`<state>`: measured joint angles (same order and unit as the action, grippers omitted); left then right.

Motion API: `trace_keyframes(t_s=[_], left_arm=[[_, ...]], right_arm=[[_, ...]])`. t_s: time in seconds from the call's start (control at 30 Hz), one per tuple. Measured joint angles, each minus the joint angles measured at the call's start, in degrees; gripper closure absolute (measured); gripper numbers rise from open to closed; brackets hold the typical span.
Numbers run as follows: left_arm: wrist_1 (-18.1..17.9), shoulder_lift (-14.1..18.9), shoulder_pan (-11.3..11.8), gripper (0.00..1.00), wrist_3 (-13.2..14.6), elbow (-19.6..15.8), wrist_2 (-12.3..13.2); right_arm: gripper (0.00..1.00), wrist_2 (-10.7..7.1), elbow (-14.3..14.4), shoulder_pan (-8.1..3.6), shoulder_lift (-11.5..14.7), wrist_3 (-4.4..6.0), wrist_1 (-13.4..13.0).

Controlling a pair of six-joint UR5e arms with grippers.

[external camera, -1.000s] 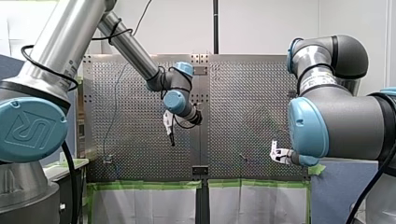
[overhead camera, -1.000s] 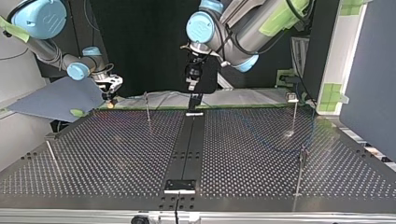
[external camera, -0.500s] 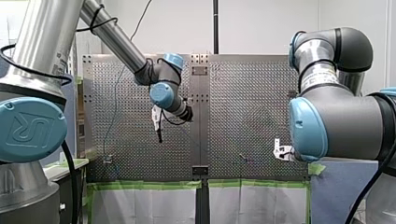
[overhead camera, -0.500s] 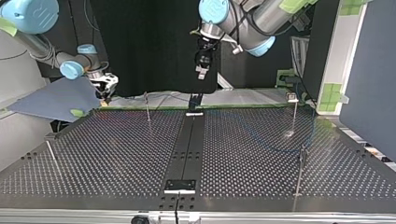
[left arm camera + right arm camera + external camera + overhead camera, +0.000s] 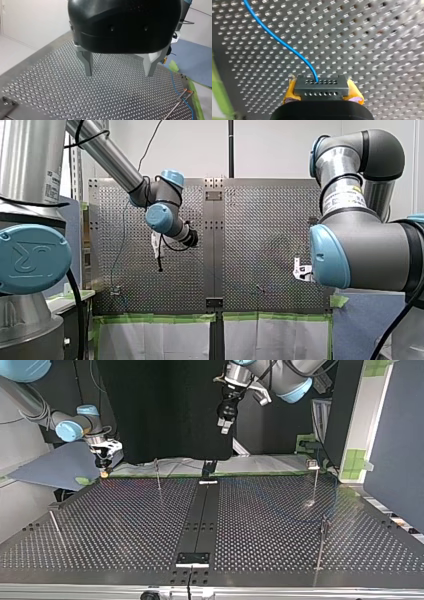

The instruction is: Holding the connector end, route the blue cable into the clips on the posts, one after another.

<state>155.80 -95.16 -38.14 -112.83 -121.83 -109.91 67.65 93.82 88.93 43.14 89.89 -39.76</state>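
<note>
In the right wrist view my right gripper (image 5: pixel 322 86) is shut on the black connector (image 5: pixel 321 89), with yellow pads (image 5: pixel 290 90) pressing on both of its sides. The blue cable (image 5: pixel 279 41) leaves the connector's face and runs away over the perforated plate. In the top view this gripper (image 5: pixel 103 462) hangs over the table's far left corner. My left gripper (image 5: pixel 118 72) is open with nothing between its metal fingers (image 5: pixel 87 63). It floats high above the table's far edge (image 5: pixel 226 422). The cable (image 5: pixel 175 83) lies to one side of it, beside thin posts (image 5: pixel 178 97).
Thin posts stand on the perforated table (image 5: pixel 125 525): one far left of centre (image 5: pixel 157 474), one far right (image 5: pixel 316 482), one near right (image 5: pixel 322 542), one near left (image 5: pixel 55 527). A black strip (image 5: pixel 200 515) runs down the table's middle. Green tape lines the edge.
My left arm has risen and swung toward the top view's right, its gripper still open. My right gripper has shifted slightly toward the top view's left, keeping the connector.
</note>
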Motion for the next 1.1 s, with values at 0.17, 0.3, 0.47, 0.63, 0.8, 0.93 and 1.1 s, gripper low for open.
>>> trace_keyframes(t_s=[0.17,0.3,0.47,0.63,0.8,0.93,1.1], left_arm=[[-1.30,2.42,-0.03,0.00,1.23,-2.43,-0.13],[-2.29,3.77,-0.03,0.00,1.71,-3.78,-0.16],[-2.57,4.12,-0.03,0.00,1.81,-4.14,-0.17],[-2.60,4.13,-0.03,0.00,1.83,-4.15,-0.17],[-2.60,4.15,-0.03,0.00,1.83,-4.16,-0.17],[-2.60,4.15,-0.03,0.00,1.83,-4.16,-0.17],[-2.60,4.15,-0.03,0.00,1.83,-4.16,-0.17]], right_arm=[[1.00,-0.47,0.08,0.36,2.54,-0.03,0.11],[1.00,-0.83,0.09,0.47,3.81,0.23,0.12],[1.00,-0.92,0.10,0.49,4.13,0.30,0.11],[1.00,-0.93,0.10,0.50,4.15,0.31,0.12],[1.00,-0.93,0.10,0.50,4.16,0.31,0.11],[1.00,-0.93,0.10,0.50,4.16,0.31,0.11],[1.00,-0.93,0.10,0.50,4.16,0.31,0.11]])
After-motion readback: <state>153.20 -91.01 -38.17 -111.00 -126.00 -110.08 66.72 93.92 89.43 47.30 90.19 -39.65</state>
